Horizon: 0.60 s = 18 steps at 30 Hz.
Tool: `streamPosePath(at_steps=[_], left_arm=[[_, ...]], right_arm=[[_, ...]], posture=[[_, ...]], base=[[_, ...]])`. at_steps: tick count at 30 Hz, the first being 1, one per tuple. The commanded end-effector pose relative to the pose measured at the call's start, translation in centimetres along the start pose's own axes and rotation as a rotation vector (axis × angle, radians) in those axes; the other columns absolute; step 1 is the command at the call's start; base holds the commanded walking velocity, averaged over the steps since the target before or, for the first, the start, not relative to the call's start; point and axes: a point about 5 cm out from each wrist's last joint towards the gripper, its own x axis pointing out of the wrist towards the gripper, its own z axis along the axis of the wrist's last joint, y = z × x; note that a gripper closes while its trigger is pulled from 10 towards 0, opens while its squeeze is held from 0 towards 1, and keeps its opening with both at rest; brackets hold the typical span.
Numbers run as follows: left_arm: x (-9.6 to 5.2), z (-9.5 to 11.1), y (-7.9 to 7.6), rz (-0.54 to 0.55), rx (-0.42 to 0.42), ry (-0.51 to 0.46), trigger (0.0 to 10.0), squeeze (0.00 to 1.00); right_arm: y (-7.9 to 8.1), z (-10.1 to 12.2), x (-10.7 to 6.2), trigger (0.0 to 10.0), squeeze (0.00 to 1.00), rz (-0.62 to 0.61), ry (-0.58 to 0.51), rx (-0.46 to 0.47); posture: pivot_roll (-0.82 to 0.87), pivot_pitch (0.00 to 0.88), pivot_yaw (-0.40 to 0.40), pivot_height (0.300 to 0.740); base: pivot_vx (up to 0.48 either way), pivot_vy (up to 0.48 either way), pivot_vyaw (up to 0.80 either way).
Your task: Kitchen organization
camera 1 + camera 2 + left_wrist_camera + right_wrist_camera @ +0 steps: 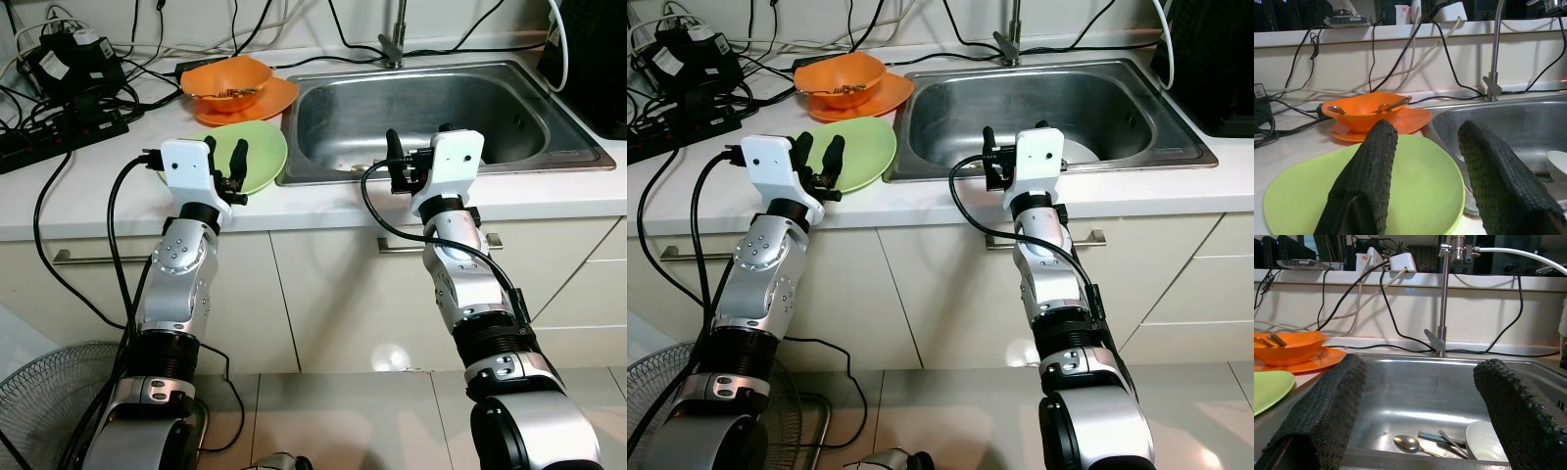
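A lime green plate (261, 153) lies on the white counter left of the steel sink (331, 119). Behind it an orange bowl (227, 80) holding cutlery sits on an orange plate (273, 102). My left gripper (225, 149) hovers open over the near edge of the green plate (1415, 181), holding nothing. At the sink's front rim my right gripper (417, 145) is open and empty too. In the basin a spoon (1410, 443), other cutlery and a white dish (1485, 440) lie just beyond my right gripper (1422, 367).
A faucet (392, 44) stands behind the sink. A power strip (59, 137) and tangled cables crowd the counter's back left. A black appliance (598, 59) sits at the far right. A floor fan (49, 392) stands low on the left, by the cabinet fronts.
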Motion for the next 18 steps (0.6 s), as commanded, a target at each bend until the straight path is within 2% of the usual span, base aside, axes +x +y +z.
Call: streamPosePath(at_steps=[1,6,14,18], left_arm=[[0.01,0.47,0.53,0.021,0.009,-0.012,10.0,0.00],[-0.02,0.58,0.79,0.026,0.012,-0.011,10.0,0.00],[-0.42,0.23,1.23,0.046,0.014,0.005,10.0,0.00],[-0.56,0.16,1.18,0.047,0.013,0.007,10.0,0.00]], right_arm=[[0.37,0.25,0.20,10.0,0.00,0.021,-0.001,-0.010],[0.49,0.30,0.23,10.0,0.00,0.021,-0.002,-0.008],[0.51,0.11,0.08,10.0,0.00,0.018,0.005,-0.009],[0.62,0.18,0.01,10.0,0.00,0.018,0.001,0.012]], posture=[[0.14,0.018,0.100,0.740],[0.14,0.037,0.103,0.740],[0.15,0.050,0.098,0.740],[0.14,0.049,0.097,0.740]], base=[[0.000,0.000,0.00],[0.000,0.000,0.00],[0.000,0.000,0.77],[0.000,0.000,0.00]])
